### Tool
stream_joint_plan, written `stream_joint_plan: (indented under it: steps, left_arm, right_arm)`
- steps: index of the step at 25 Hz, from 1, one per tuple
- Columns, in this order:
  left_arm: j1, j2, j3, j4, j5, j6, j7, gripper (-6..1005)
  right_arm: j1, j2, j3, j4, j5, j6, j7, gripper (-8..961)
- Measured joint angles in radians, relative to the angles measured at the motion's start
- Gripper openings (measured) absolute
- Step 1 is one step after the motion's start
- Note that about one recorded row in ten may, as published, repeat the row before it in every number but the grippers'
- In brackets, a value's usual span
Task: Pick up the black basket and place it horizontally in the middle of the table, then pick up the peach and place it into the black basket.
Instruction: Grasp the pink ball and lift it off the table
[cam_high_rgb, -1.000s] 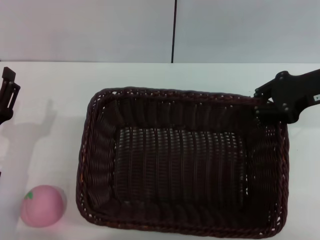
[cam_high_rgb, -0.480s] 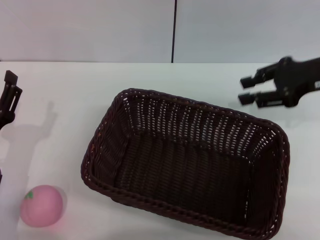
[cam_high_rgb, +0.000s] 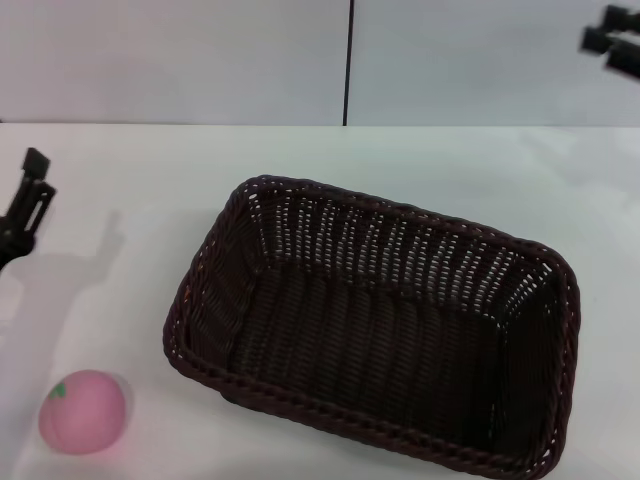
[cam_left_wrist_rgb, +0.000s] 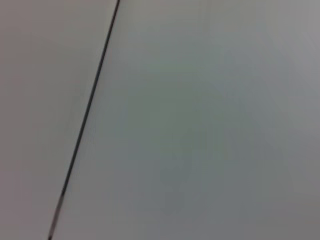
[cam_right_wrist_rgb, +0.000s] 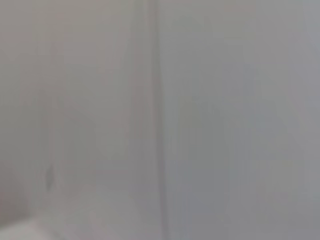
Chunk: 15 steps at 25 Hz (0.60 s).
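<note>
My three views, none overlapping on the work

My head camera looks down on the table (cam_high_rgb: 120, 170); basket (cam_high_rgb: 375, 345) toward five o'clock. Both wrist cameras face only plain wall.

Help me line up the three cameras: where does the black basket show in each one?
Head view: the black basket fills the centre and lower right, skewed on the table.
Left wrist view: not in it.
Right wrist view: not in it.
Shared landmark: the dark wall seam, also in the left wrist view.

Pale wall (cam_high_rgb: 180, 60), dark vertical seam (cam_high_rgb: 349, 60), perhaps panels
</note>
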Motion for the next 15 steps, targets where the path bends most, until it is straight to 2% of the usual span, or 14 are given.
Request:
stream_joint_plan:
  steps: [1, 2, 3, 4, 5, 6, 9, 10, 11, 14, 15]
  left_arm:
    - [0.0, 0.0, 0.0, 0.0, 0.0, 0.0, 0.0, 859]
    - [0.002, 0.001, 0.029, 0.053, 0.001, 0.03, -0.069, 859]
    - [0.007, 0.001, 0.069, 0.144, 0.0, 0.064, -0.186, 859]
    - [0.009, 0.001, 0.085, 0.173, 0.0, 0.071, -0.214, 859]
    - [0.013, 0.002, 0.144, 0.258, 0.001, 0.097, -0.313, 859]
    - [0.013, 0.002, 0.144, 0.258, 0.001, 0.097, -0.313, 859]
    - [0.028, 0.009, 0.277, 0.423, 0.001, 0.127, -0.462, 859]
    - [0.045, 0.016, 0.346, 0.501, 0.002, 0.139, -0.534, 860]
    - [0.045, 0.016, 0.346, 0.501, 0.002, 0.139, -0.534, 860]
    - [0.076, 0.038, 0.435, 0.577, 0.002, 0.156, -0.619, 860]
    - [0.094, 0.063, 0.498, 0.599, 0.007, 0.164, -0.644, 860]
  right_arm:
    - [-0.026, 0.009, 0.002, 0.01, 0.051, 0.006, -0.016, 443]
    - [-0.026, 0.009, 0.002, 0.01, 0.051, 0.006, -0.016, 443]
    - [-0.057, 0.019, 0.003, 0.025, 0.109, 0.015, -0.035, 443]
    - [-0.087, 0.027, 0.006, 0.043, 0.167, 0.022, -0.053, 443]
    - [-0.139, 0.043, 0.011, 0.085, 0.278, 0.034, -0.096, 443]
    - [-0.139, 0.043, 0.011, 0.085, 0.278, 0.034, -0.096, 443]
    - [-0.192, 0.06, 0.017, 0.137, 0.4, 0.046, -0.154, 443]
    - [-0.212, 0.068, 0.029, 0.159, 0.433, 0.055, -0.17, 443]
    - [-0.212, 0.068, 0.029, 0.159, 0.433, 0.055, -0.17, 443]
    - [-0.223, 0.074, 0.052, 0.187, 0.443, 0.072, -0.189, 443]
    - [-0.222, 0.075, 0.055, 0.2, 0.443, 0.089, -0.197, 443]
